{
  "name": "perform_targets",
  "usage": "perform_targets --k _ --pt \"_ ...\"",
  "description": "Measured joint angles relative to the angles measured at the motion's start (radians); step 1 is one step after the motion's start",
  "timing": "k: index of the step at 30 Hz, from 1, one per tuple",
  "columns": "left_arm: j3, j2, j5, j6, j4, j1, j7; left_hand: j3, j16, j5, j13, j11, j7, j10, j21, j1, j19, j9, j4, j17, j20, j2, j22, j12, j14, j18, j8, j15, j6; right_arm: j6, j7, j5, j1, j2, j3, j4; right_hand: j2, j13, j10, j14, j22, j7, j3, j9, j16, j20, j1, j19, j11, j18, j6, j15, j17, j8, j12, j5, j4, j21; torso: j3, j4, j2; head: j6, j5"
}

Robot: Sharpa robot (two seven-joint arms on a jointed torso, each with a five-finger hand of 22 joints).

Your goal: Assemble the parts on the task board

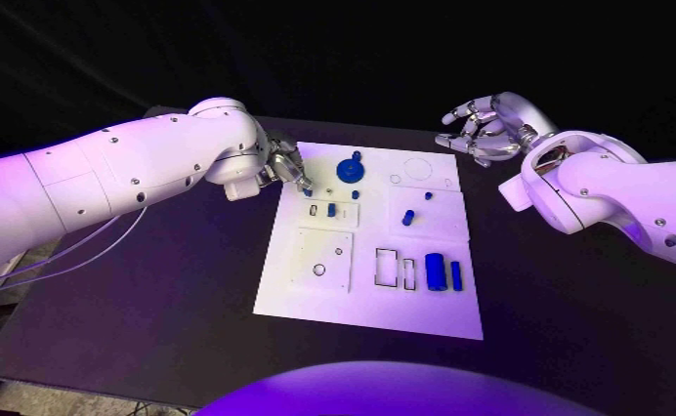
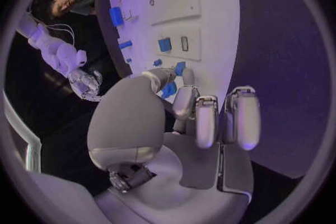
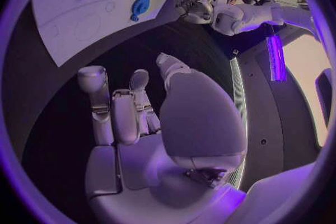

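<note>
Head view had the white task board [image 1: 369, 284] lying flat in the middle of the black table [image 1: 155, 309], its long side running from the upper centre of the frame down toward the lower centre. On it sat the blue parts: a round blue disc [image 1: 348, 173] near the board's upper left corner, a small blue peg [image 1: 331, 209] just below it, two small blue pieces [image 1: 408, 218] nearer the middle, and a pair of upright-looking blue blocks [image 1: 443, 272] at the lower right, beside some empty rectangular slots.

From the disc and peg, the left hand [image 1: 286, 170] was the close one. It sat at the board's upper left edge, just beside the disc, with its fingers reaching onto the white surface. In the left wrist view that hand [image 2: 189, 117] had its fingers curled forward over the board, and a small blue part [image 2: 168, 89] showed right at the fingertips [image 2: 183, 102], touching or nearly so. Whether it was truly pinched I could not tell from where the fingers hid it.

The right hand [image 1: 486, 131] hung well apart, off the board's upper right corner over the bare table, fingers loosely curled and spread with nothing in them; the right wrist view showed the same hand [image 3: 140, 123] empty.

So the next move looked to belong to the left hand, working that upper left cluster.
</note>
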Motion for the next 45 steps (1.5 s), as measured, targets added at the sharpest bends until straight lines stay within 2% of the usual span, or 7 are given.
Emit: perform_targets --k 1,13,23,33,45 --pt "0.0 -0.002 -0.002 -0.003 0.006 -0.003 0.001 0.005 0.0 0.0 0.0 0.0 0.001 0.0 0.0 -0.006 0.0 0.0 -0.005 0.0 0.0 -0.006 0.0 0.0 0.0 0.0 0.0 0.0 0.001 0.0 0.0 0.0 -0.001 0.0 0.0 0.0 0.0 0.0 0.0 0.0 0.0 0.0 0.0 0.0 0.0 0.0 0.0 0.0 0.0 0.0 0.0 0.0 0.0 0.0 0.0 0.0 0.0 0.0 0.0 0.0 0.0 0.0 0.001" --pt "-0.001 0.005 -0.021 -0.005 0.018 -0.023 0.017 0.006 0.0 0.005 0.001 -0.004 0.002 0.004 0.005 -0.006 0.0 -0.003 -0.006 0.0 0.0 -0.006 0.0 0.0 0.0 0.0 -0.001 0.0 0.002 0.0 0.001 0.001 -0.004 0.001 0.0 0.0 0.0 0.0 0.0 0.0 0.0 0.0 0.0 -0.001 0.0 0.0 0.0 0.0 0.0 0.0 0.0 0.0 0.0 0.0 0.0 0.0 0.0 0.0 0.0001 -0.0021 0.002 0.0 0.005" --pt "-0.006 0.015 -0.034 0.037 0.008 -0.025 0.027 0.006 0.0 0.005 0.001 -0.003 0.002 0.004 0.005 -0.006 0.0 -0.003 -0.006 0.0 0.0 -0.005 0.0 0.0 0.0 0.0 -0.001 0.0 0.002 0.0 0.001 0.002 -0.005 0.0 0.0 -0.001 0.0 0.0 0.0 0.0 0.0 0.0 0.0 -0.001 0.0 0.0 0.0 0.0 0.0 0.0 0.0 0.0 0.0 0.0 0.0 0.0 0.0 0.0 0.0018 -0.0027 0.003 -0.005 0.005" --pt "-0.007 0.021 -0.049 0.086 -0.009 -0.026 0.029 0.006 0.0 0.005 -0.001 -0.003 0.003 0.004 0.005 -0.004 0.0 -0.002 -0.006 0.0 0.0 -0.004 0.0 0.0 0.0 0.0 0.001 0.0 0.003 0.0 0.002 0.002 -0.005 0.0 0.0 -0.001 0.0 0.0 0.0 0.0 0.0 0.0 0.0 -0.001 0.0 0.0 0.0 0.0 0.0 0.0 0.0 0.0 0.0 0.0 0.0 0.0 0.0 0.0 0.0017 -0.0027 0.003 -0.007 0.003" --pt "-0.007 0.03 -0.055 0.113 -0.019 -0.026 0.031 0.006 0.0 0.002 -0.001 -0.003 0.003 0.004 0.005 -0.003 0.0 -0.002 -0.006 0.0 0.0 -0.003 0.0 0.0 0.0 0.0 0.001 0.0 0.003 0.0 0.002 0.003 -0.005 0.001 0.0 -0.001 0.0 0.0 0.0 0.0 0.0 0.0 0.0 -0.001 0.0 0.0 0.0 0.0 0.0 0.0 0.0 0.0 0.0 0.0 0.0 0.0 0.0 0.0 0.0014 -0.003 0.003 -0.011 0.003"
